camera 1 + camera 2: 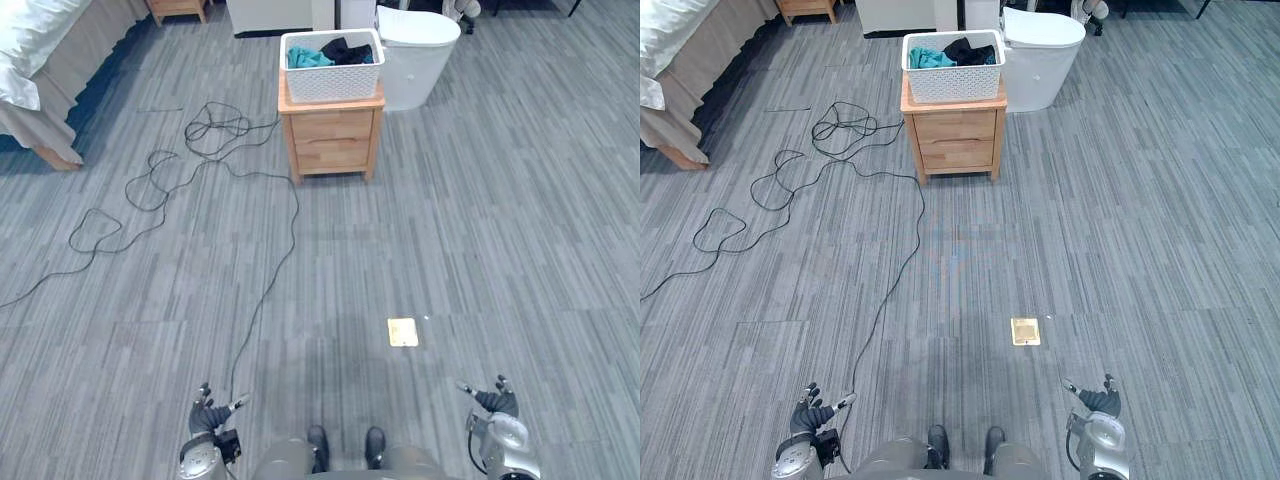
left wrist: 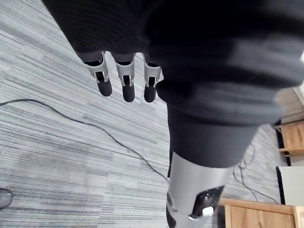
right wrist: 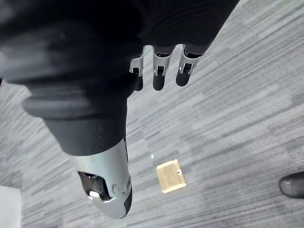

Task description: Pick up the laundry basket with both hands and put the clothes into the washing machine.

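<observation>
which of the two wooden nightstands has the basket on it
The nearer nightstand out on the floor carries the basket; the other nightstand sits farther back by the bed.

White laundry basket (image 1: pixel 332 84) of clothes (image 1: pixel 346 50) atop nightstand (image 1: pixel 333 140)

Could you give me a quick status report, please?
Left hand and right hand open, low, empty. Laundry basket with clothes on wooden nightstand ahead, untouched. Brass floor plate between, flat.

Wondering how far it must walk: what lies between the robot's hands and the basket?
In the left eye view, mostly bare floor with a small brass plate; the basket stands on a wooden cabinet.
</observation>
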Motion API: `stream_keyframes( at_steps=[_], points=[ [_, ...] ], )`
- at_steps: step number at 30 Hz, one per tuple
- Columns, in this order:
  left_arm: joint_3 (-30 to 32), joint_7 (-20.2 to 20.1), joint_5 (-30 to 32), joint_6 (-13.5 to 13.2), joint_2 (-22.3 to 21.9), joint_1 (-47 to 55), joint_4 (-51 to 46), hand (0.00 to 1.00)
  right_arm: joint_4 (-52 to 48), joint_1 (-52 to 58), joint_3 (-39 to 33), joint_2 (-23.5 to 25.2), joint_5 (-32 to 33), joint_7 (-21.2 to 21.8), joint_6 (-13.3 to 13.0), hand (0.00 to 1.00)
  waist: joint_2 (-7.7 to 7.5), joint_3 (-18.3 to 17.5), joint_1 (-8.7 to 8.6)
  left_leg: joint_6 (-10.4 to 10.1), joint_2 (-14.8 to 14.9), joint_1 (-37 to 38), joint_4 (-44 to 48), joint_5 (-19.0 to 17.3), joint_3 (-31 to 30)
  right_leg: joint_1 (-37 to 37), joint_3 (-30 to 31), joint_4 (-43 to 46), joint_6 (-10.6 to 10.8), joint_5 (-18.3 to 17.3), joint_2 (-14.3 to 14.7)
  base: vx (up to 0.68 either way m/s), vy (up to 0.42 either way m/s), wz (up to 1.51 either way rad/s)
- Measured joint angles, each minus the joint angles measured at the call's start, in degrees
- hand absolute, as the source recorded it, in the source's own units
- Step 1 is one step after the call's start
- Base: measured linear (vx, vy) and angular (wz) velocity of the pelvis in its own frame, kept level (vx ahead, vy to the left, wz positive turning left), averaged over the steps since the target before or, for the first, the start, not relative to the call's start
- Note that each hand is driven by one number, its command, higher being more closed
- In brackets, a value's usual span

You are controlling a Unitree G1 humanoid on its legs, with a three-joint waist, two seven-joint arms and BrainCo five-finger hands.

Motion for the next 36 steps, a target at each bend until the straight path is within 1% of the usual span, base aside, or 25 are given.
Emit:
stream_keyframes(
  at_steps=[3, 5, 7, 8, 9, 10, 11, 12, 13, 15, 18, 19, 20, 21, 22, 23, 24, 26, 28, 29, 30, 31, 33, 35, 36],
  points=[
    [-1.15, 0.33, -0.1, -0.02, 1.31, -0.44, 0.05, 0.0, -1.7, 0.33, 1.09, 0.48, 0.29, -0.07, 0.48, 0.0, -0.82, 0.47, -1.8, -0.64, -0.17, 4.37, -3.36, -0.78, -2.2, -5.57, -2.26, -6.55, 1.07, -0.18, -0.73, 0.41, 0.053, 0.29],
    [-1.44, 0.34, -0.58, -0.01, 1.32, -2.17, 0.14, 0.0, -3.0, 0.36, 1.07, -0.07, 0.25, -0.1, 0.46, 0.0, -0.79, 1.12, -2.87, -1.09, 0.33, 8.07, -6.79, -0.63, -3.88, -8.73, -3.17, -15.44, 1.16, 3.86, 0.17, 0.57, -0.023, 0.56],
    [-1.44, 0.43, -0.55, -0.06, 0.89, -4.25, 0.18, 0.0, -3.93, 0.57, 1.2, -1.42, 0.16, -0.07, 0.47, 0.0, 0.24, 2.47, -3.08, -3.41, 1.74, 13.12, -10.71, -0.64, -5.22, -10.25, -3.34, -25.87, -0.66, 10.68, 2.35, 0.62, -0.076, 0.52],
    [-1.52, 0.5, -0.47, -0.1, 1.0, -4.59, 0.34, 0.0, -4.23, 0.96, 1.28, -1.94, -0.23, -0.09, 0.46, 0.0, -0.26, 2.28, -3.53, -5.24, 1.89, 15.17, -10.7, -1.45, -6.66, -12.1, -3.07, -28.4, -2.1, 14.78, 2.54, 0.75, -0.146, 0.74],
    [-1.65, 0.49, -0.42, -0.11, 0.85, -4.86, 1.25, 0.0, -4.86, 1.91, 1.48, -2.47, -0.55, -0.05, 0.48, 0.0, -0.7, 1.9, -4.78, -7.47, 2.54, 17.36, -9.28, -2.68, -7.85, -13.08, -2.73, -24.27, -7.15, 22.04, 1.95, 0.77, -0.171, 0.62],
    [-1.66, 0.47, -0.44, 0.01, -0.1, -5.24, 1.97, 0.0, -4.96, 1.41, 1.88, -3.24, -0.83, 0.02, 0.5, 0.0, 1.44, 2.61, -4.93, -8.46, 3.89, 17.69, -7.41, -2.9, -7.75, -13.63, -3.92, -19.51, -8.63, 19.23, 2.7, 0.93, -0.229, 0.34],
    [-1.54, 0.31, -0.42, -0.01, -0.71, -5.22, 2.18, 0.0, -5.87, 0.81, 2.58, -2.97, -1.01, 0.33, 0.48, 0.0, 2.23, 3.03, -4.89, -13.45, 5.54, 16.01, 0.05, 0.34, -6.6, -13.26, -4.74, -14.45, -9.9, 13.22, 2.85, 0.94, -0.255, 0.01],
    [-1.15, 0.22, -0.35, 0.04, -1.41, -5.01, 2.18, 0.0, -6.64, 0.86, 3.68, -2.33, -1.34, 0.91, 0.5, 0.0, 2.47, 3.16, -4.91, -13.68, 6.99, 11.36, 13.17, 8.4, -6.3, -10.31, -4.88, -13.3, -10.48, 9.33, 3.31, 0.94, -0.258, 0.04],
    [-0.98, 0.14, -0.27, 0.03, -1.88, -4.83, 2.05, 0.0, -7.38, 1.07, 4.13, -1.93, -1.47, 1.15, 0.51, 0.0, 2.72, 3.3, -4.53, -13.03, 8.78, 8.07, 20.92, 13.2, -6.17, -7.56, -5.01, -14.36, -10.74, 8.02, 3.93, 0.79, -0.247, 0.07],
    [-0.73, 0.04, 0.12, 0.01, -2.67, -4.26, 1.29, 0.0, -10.25, 1.41, 5.7, 0.11, -1.54, 1.18, 0.31, 0.0, 2.73, 3.86, -3.54, -10.03, 15.42, -2.41, 44.62, 12.26, -2.6, 4.5, -4.91, -20.6, -11.8, 6.22, 7.36, 0.72, -0.21, -0.02],
    [-0.72, 0.0, 0.14, 0.0, -4.43, -4.15, -0.67, 0.0, -13.7, 1.59, 5.97, 0.61, -1.44, 1.05, -0.35, 0.0, 1.3, 4.39, -0.84, -6.4, 15.75, -12.94, 48.08, 9.67, 2.07, 16.21, -2.69, -29.17, -11.77, 5.89, 7.77, 0.62, -0.089, -0.23],
    [-0.37, -0.03, 0.13, -0.03, -5.2, -4.11, -1.3, 0.0, -14.76, 1.45, 5.83, 0.51, -1.44, 1.04, -0.69, 0.0, 1.3, 4.4, 0.8, -5.35, 15.47, -18.55, 42.7, 8.91, 4.63, 20.51, -1.54, -33.37, -10.9, 5.39, 7.81, 0.56, -0.022, -0.38],
    [-0.2, -0.04, 0.14, -0.02, -5.29, -4.06, -1.35, 0.0, -14.85, 1.35, 5.82, 0.48, -1.44, 1.04, -0.68, 0.0, 1.28, 4.41, 0.89, -5.33, 15.4, -19.53, 40.92, 8.91, 5.11, 21.35, -1.3, -34.12, -10.69, 5.23, 7.78, 0.68, 0.018, -0.42],
    [0.22, -0.06, 0.18, 0.02, -5.32, -3.29, -1.74, 0.0, -14.97, 0.96, 5.99, 0.62, -1.45, 1.0, -0.6, 0.0, 1.13, 4.5, 1.3, -5.37, 14.69, -21.96, 31.76, 8.96, 5.94, 24.37, -0.63, -36.19, -9.74, 4.17, 7.59, 0.58, 0.072, -0.44],
    [0.34, -0.05, 0.24, 0.05, -5.37, -2.83, -2.09, 0.0, -15.0, 1.16, 6.19, 0.57, -1.46, 0.95, -0.6, 0.0, 0.65, 4.74, 2.03, -6.9, 12.44, -22.63, 16.89, 10.04, 5.48, 27.91, 0.33, -37.57, -8.23, 1.9, 6.49, 0.58, 0.098, -0.47],
    [0.31, -0.06, 0.25, 0.04, -5.41, -2.46, -2.19, 0.0, -14.92, 1.32, 6.19, 0.44, -1.47, 0.94, -0.62, 0.0, 0.41, 4.72, 2.17, -8.18, 11.29, -22.4, 10.16, 11.27, 4.75, 29.2, 0.35, -38.03, -7.28, 0.68, 5.92, 0.59, 0.149, -0.34],
    [0.36, -0.02, 0.26, 0.07, -5.64, -1.91, -2.16, 0.0, -14.61, 1.48, 5.81, 0.2, -1.5, 0.84, -0.66, 0.0, 0.57, 4.66, 1.96, -9.15, 9.95, -22.06, 1.87, 12.9, 3.35, 30.73, 0.55, -38.67, -6.22, -0.42, 5.89, 0.6, 0.222, -0.23],
    [0.5, 0.09, 0.5, 0.1, -5.4, -1.05, -1.91, 0.0, -11.3, 1.89, 5.43, -0.14, -1.67, -0.04, -0.45, 0.0, 0.61, 3.39, 2.33, -6.57, 8.33, -21.73, -1.97, 20.48, 0.94, 33.78, 2.06, -38.54, -3.66, -3.9, 4.03, 0.63, 0.289, -0.34],
    [0.52, 0.13, 0.63, 0.41, -5.27, -0.99, -1.71, 0.0, -10.0, 2.07, 5.41, 0.96, -2.18, -0.02, 0.0, 0.0, -2.0, 2.09, 2.45, -0.7, 5.59, -22.74, 5.65, 16.11, 2.28, 31.3, 4.61, -29.16, -1.34, -5.2, -0.87, 0.69, 0.332, -0.41],
    [0.31, 0.11, 0.68, 0.53, -5.21, -0.93, -1.6, 0.0, -10.0, 2.15, 5.41, 1.32, -2.52, 0.01, 0.15, 0.0, -2.27, 2.0, 2.49, 0.31, 5.37, -22.03, 7.21, 14.34, 2.99, 29.41, 5.66, -23.68, -0.64, -4.82, -1.83, 0.69, 0.341, -0.49],
    [-0.14, 0.04, 0.7, 0.63, -5.08, -0.96, -0.65, 0.0, -9.97, 2.32, 5.49, 2.11, -2.73, 0.04, 0.38, 0.0, -2.79, 2.08, 2.23, 2.24, 4.91, -19.11, 9.53, 10.84, 4.61, 24.26, 7.49, -9.04, 3.05, -1.53, -3.69, 0.66, 0.332, -0.44],
    [-0.82, 0.08, 0.71, 0.92, -4.42, -1.19, 0.61, 0.0, -9.86, 2.54, 5.96, 2.67, -3.26, 0.13, 0.53, 0.0, -3.35, 2.03, 1.84, 2.82, 3.95, -14.83, 10.26, 7.63, 5.8, 19.1, 8.56, 6.17, 3.62, 2.4, -6.14, 0.64, 0.31, -0.36],
    [-1.66, 0.16, 0.87, 1.01, -3.95, -1.31, 1.29, 0.0, -9.68, 2.78, 7.42, 2.67, -3.91, 0.12, 0.56, 0.0, -3.4, 2.07, 0.73, 3.53, 3.09, -8.33, 9.81, 5.75, 6.43, 13.08, 6.57, 19.23, 1.43, 1.63, -8.47, 0.66, 0.219, -0.09],
    [-1.64, 0.29, 1.12, 0.96, -3.23, -1.44, 1.33, 0.0, -9.88, 2.75, 8.94, 2.78, -4.52, 0.16, 0.39, 0.0, -3.09, 2.05, 0.34, 3.47, 3.11, -2.15, 5.88, 5.69, 6.45, 8.08, 2.85, 19.6, -0.37, 0.4, -8.46, 0.56, 0.096, -0.05],
    [-1.64, 0.22, 1.24, 0.9, -2.56, -2.13, 1.72, 0.0, -9.89, 2.74, 9.04, 2.83, -4.7, 0.22, 0.31, 0.0, -2.96, 1.97, 0.18, 3.31, 3.21, 0.99, 2.81, 5.65, 6.31, 5.01, 0.03, 15.19, 0.06, 0.0, -8.08, 0.46, 0.023, 0.04]
  ],
)
